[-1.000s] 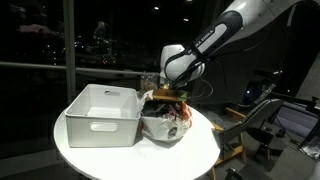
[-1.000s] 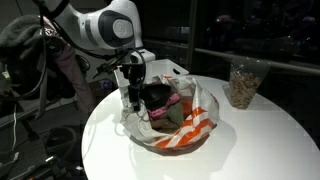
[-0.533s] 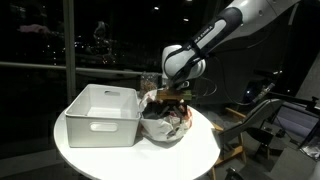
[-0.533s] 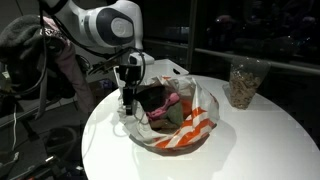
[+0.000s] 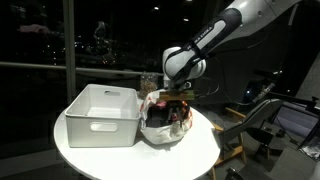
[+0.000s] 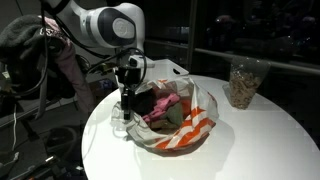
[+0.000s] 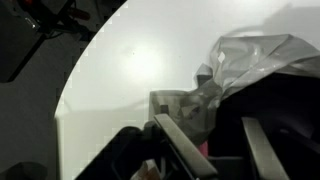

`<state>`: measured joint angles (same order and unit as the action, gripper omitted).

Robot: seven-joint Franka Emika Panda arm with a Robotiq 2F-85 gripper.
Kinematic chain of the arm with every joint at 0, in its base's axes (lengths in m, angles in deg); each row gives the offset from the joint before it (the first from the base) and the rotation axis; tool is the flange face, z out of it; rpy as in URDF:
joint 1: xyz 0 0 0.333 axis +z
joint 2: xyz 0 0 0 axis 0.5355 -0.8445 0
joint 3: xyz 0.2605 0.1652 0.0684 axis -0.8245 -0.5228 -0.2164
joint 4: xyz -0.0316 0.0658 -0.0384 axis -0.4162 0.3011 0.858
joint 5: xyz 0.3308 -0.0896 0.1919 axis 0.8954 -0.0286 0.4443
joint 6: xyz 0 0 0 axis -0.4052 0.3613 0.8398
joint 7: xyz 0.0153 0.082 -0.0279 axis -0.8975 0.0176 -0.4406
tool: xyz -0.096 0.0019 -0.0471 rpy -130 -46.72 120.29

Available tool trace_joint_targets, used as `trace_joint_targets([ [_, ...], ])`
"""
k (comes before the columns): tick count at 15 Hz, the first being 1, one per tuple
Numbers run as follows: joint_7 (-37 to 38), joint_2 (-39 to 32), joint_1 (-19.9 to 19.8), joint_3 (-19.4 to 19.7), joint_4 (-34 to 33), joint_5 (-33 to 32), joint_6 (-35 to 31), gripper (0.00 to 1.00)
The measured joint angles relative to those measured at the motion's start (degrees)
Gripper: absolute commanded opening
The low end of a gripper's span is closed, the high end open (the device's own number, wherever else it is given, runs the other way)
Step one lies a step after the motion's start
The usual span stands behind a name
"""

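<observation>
Down at the rim of the striped plastic bag (image 6: 192,128), the tool (image 6: 128,98) stands with its fingers (image 7: 172,140) apart, and dark cloth from the bag shows between them. The bag sits near the middle of the round table (image 6: 255,140), beside a white bin (image 5: 100,118) at the table's edge.

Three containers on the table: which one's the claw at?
The striped plastic bag of cloth: the claw dips in at its edge. The white bin and the clear cup are untouched.
</observation>
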<state>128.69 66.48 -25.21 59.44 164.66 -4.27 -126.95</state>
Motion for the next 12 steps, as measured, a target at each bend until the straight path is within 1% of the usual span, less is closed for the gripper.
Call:
trace_joint_targets([
  [2,0.08,0.02,0.00,0.30,-0.38,-0.19,-0.24,0.12],
  [3,0.08,0.03,0.00,0.43,-0.58,-0.20,-0.41,0.11],
  [4,0.09,0.03,0.00,0.53,-0.73,-0.20,-0.63,0.06],
  [5,0.12,0.04,0.00,0.61,-0.83,-0.20,-1.08,0.06],
  [6,0.20,0.07,0.00,0.69,-0.89,-0.20,-1.45,0.20],
  [7,0.25,0.13,0.00,0.75,-0.96,-0.19,-1.62,0.09],
  [8,0.25,0.20,0.00,0.77,-1.02,-0.19,-1.63,0.11],
  [12,0.50,0.77,0.00,0.90,-1.04,-0.38,-1.84,0.09],
])
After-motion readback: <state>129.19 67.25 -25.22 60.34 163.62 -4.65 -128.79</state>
